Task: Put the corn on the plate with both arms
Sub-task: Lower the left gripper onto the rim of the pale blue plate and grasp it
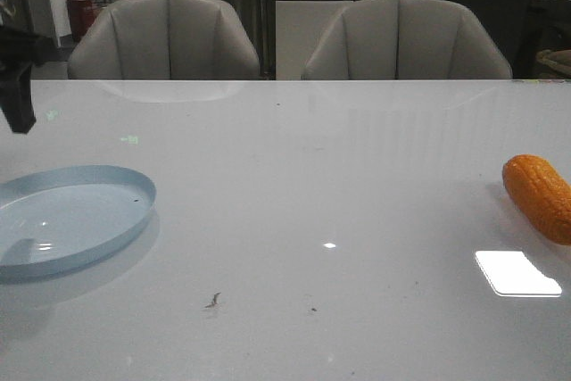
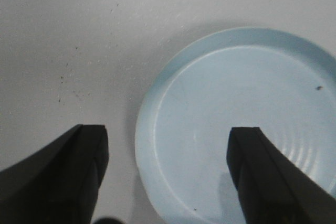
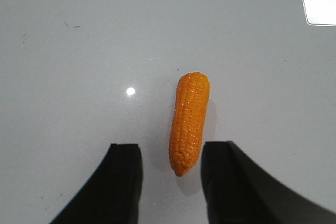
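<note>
The orange corn [image 1: 540, 195] lies on the white table at the far right edge of the front view. The pale blue plate [image 1: 71, 220] lies at the front left, with nothing on it. In the left wrist view my left gripper [image 2: 167, 131] is open and empty above the plate's [image 2: 241, 124] rim, one finger over the table and one over the plate. In the right wrist view my right gripper [image 3: 171, 148] is open above the table, with the corn [image 3: 190, 121] well below its fingers, untouched. A dark part of the left arm [image 1: 18, 86] shows at the left edge.
Two grey chairs [image 1: 165, 37] [image 1: 406, 37] stand behind the table's far edge. A bright light patch [image 1: 517, 274] reflects near the corn. Small dark marks [image 1: 212, 301] lie on the table's front middle.
</note>
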`<state>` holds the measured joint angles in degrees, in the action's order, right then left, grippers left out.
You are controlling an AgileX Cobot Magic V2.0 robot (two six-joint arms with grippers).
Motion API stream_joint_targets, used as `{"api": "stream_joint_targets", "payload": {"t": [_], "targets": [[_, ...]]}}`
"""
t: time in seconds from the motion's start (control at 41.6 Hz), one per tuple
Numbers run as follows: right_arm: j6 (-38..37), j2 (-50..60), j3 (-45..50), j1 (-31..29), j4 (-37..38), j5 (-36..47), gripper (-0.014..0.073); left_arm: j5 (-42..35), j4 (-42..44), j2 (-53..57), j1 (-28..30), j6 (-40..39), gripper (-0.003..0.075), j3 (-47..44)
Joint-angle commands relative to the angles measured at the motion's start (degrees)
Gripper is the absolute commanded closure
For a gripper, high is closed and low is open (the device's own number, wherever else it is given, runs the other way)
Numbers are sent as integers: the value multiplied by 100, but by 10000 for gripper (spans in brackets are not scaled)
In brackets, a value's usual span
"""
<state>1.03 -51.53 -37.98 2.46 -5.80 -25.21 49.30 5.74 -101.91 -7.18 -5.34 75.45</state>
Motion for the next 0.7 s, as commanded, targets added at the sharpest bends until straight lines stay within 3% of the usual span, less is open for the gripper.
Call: {"api": "stream_joint_targets", "payload": {"t": [0.0, 0.48, 0.576, 0.673], "targets": [[15, 35, -209, 3, -16, 287, 201, 14, 287, -29, 83, -48, 206, 209], [15, 35, -209, 3, -16, 272, 201, -124, 377, -744, 191, -48, 215, 218], [15, 35, -209, 3, -16, 279, 201, -163, 365, -794, 191, -48, 280, 218], [15, 35, -209, 3, -16, 279, 201, -173, 365, -862, 191, -48, 405, 218]]}}
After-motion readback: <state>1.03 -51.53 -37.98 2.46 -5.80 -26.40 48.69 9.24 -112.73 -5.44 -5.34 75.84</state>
